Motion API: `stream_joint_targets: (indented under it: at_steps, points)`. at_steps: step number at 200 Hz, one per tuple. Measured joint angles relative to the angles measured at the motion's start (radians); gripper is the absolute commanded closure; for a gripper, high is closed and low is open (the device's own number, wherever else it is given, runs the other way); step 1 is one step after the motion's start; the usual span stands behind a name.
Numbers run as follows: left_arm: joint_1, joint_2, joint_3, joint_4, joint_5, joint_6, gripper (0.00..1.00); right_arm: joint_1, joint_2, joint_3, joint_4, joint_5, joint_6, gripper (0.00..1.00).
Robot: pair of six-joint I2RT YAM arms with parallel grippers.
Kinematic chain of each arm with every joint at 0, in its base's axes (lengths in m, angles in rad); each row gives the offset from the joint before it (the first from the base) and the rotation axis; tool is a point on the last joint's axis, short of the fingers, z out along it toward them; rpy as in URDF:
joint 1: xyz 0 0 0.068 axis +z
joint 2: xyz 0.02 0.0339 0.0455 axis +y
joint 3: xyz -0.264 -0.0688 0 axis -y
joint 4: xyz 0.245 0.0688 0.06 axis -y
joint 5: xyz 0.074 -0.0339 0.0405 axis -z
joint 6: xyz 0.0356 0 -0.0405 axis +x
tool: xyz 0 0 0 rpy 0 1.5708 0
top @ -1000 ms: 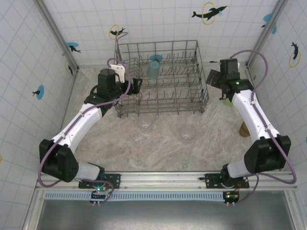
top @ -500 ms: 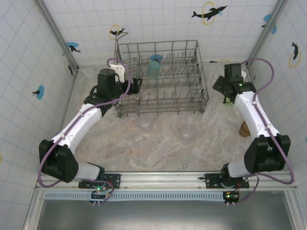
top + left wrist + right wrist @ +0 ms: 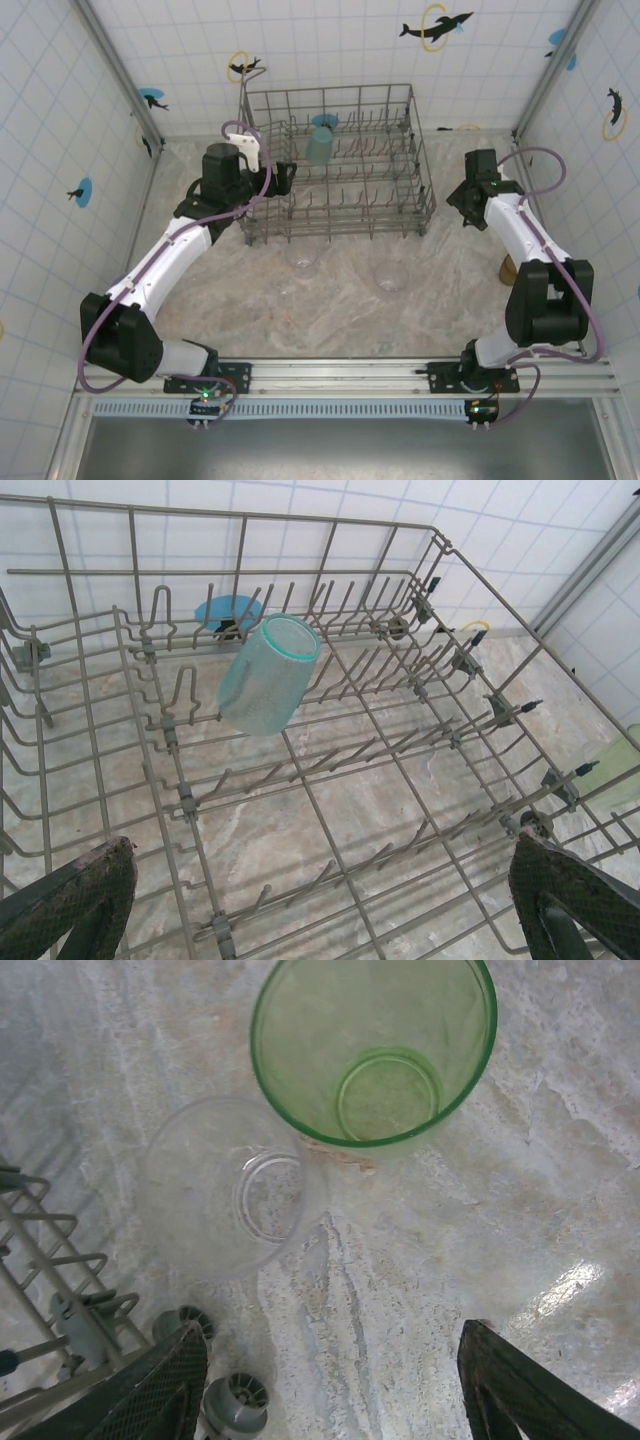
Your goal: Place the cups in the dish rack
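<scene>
The dish rack (image 3: 340, 165) stands at the back of the table with a teal cup (image 3: 320, 143) tilted on its tines (image 3: 268, 675). My left gripper (image 3: 285, 178) hovers over the rack's left end, open and empty (image 3: 320, 910). My right gripper (image 3: 462, 195) points down at the table just right of the rack. It is open (image 3: 330, 1390) with only bare table between its fingers. Just ahead of it stand a light green cup (image 3: 375, 1050) and a clear cup (image 3: 230, 1190), both upright. Two more clear cups (image 3: 303, 262) (image 3: 390, 275) sit in front of the rack.
An amber-brown cup (image 3: 509, 268) stands near the right wall beside my right forearm. The rack's wheels (image 3: 235, 1405) and wire corner (image 3: 40, 1260) lie close to my right gripper's left finger. Tiled walls enclose the table on three sides.
My right gripper has swung down and nearer, from beside the rack's upper right corner to low over the table. The left arm has not moved.
</scene>
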Motion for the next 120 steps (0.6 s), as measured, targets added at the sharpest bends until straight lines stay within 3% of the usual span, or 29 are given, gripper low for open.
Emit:
stream_joint_targets:
  at_steps: [120]
  points:
    - [0.0,0.0,0.0,0.0,0.006,0.0,0.02,-0.013,0.19,0.047,0.097,-0.061,0.032,0.42]
